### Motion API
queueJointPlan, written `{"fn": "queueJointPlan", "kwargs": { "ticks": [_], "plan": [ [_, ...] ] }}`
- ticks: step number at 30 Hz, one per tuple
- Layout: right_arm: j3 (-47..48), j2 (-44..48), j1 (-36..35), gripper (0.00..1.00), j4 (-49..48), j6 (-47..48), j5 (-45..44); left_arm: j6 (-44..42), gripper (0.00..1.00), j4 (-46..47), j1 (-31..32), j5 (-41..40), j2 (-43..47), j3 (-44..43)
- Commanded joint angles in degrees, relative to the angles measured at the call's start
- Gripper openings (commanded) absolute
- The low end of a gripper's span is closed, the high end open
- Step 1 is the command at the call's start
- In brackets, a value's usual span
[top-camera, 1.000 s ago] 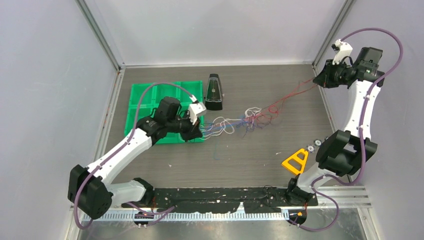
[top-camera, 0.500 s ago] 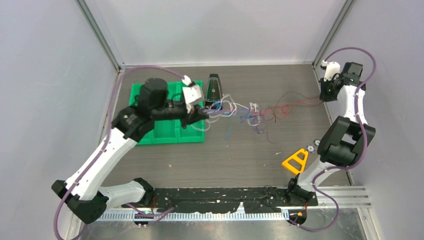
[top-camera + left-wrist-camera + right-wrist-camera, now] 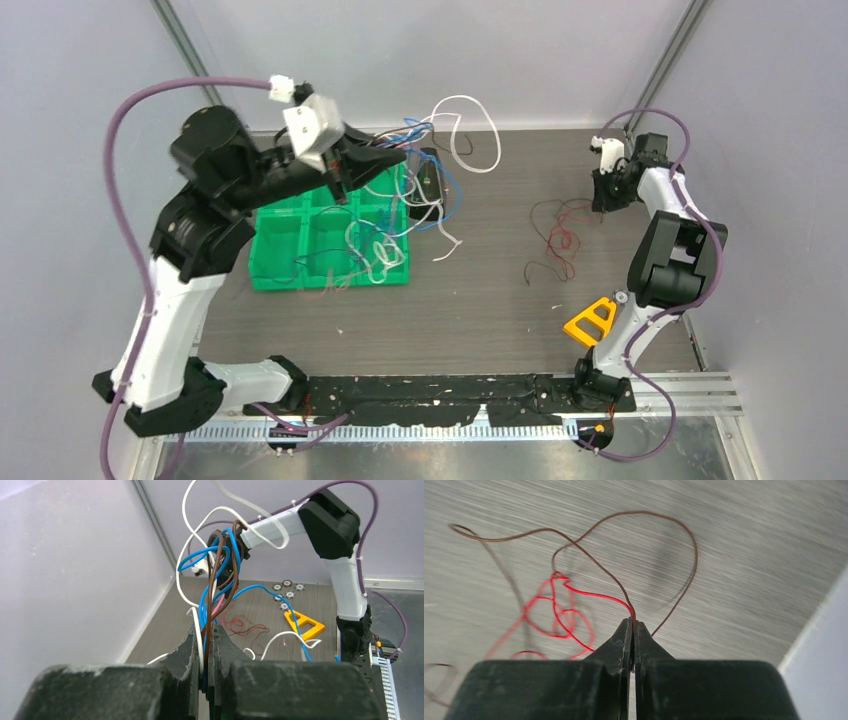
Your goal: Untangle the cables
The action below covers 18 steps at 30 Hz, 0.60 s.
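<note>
The left arm rears high over the green tray. Its left tool is pinched on white, blue and brown cables that droop to the tray. At the far right the folded right arm holds the right tool low over the desk, beside red strands. The wrist views show the grips: the bunch runs between the left tips, and the right tool is clamped on red and brown strands.

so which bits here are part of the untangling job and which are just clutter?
Job: blue, white and brown cables, pinched in the left tool; red and brown cables, pinched in the right tool.
Lying about: green tray, black wedge-shaped object, yellow triangle, small round discs.
</note>
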<state>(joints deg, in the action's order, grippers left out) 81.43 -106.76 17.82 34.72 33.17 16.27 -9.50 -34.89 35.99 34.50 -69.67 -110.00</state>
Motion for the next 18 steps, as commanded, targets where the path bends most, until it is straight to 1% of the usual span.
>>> {"fn": "queueJointPlan", "kwargs": {
  "ticks": [1,4,5,7,10,13,16,18],
  "plan": [
    [5.0,6.7,-0.5,0.05,8.3,-1.5,20.5,4.1,0.0,5.3,-0.1,-1.3,-4.9,0.4],
    [6.5,11.3,-0.6,0.05,14.0,-1.1,28.2,6.2,0.0,6.9,-0.1,-1.2,-6.8,-0.5],
    [6.4,12.0,-0.7,0.05,16.7,-0.5,31.1,7.0,0.0,7.5,-0.1,-0.7,-7.3,-0.1],
    [5.8,14.2,-0.7,0.05,19.3,0.1,33.8,7.8,0.0,8.5,0.3,-0.1,-8.2,2.1],
    [7.2,15.5,-0.7,0.05,21.4,-0.9,35.6,9.1,0.0,12.4,1.0,0.2,-8.9,9.1],
    [12.3,17.3,-0.7,0.05,21.9,-4.1,37.8,6.5,0.0,13.9,2.2,0.6,-10.2,16.6],
    [17.0,18.5,-0.7,0.06,20.5,-9.9,40.6,5.4,0.0,17.5,3.2,-0.4,-11.2,25.0],
    [20.6,19.4,-0.7,0.05,19.9,-13.1,42.2,4.3,0.0,18.2,4.0,-1.5,-13.1,28.9]
  ]
}}
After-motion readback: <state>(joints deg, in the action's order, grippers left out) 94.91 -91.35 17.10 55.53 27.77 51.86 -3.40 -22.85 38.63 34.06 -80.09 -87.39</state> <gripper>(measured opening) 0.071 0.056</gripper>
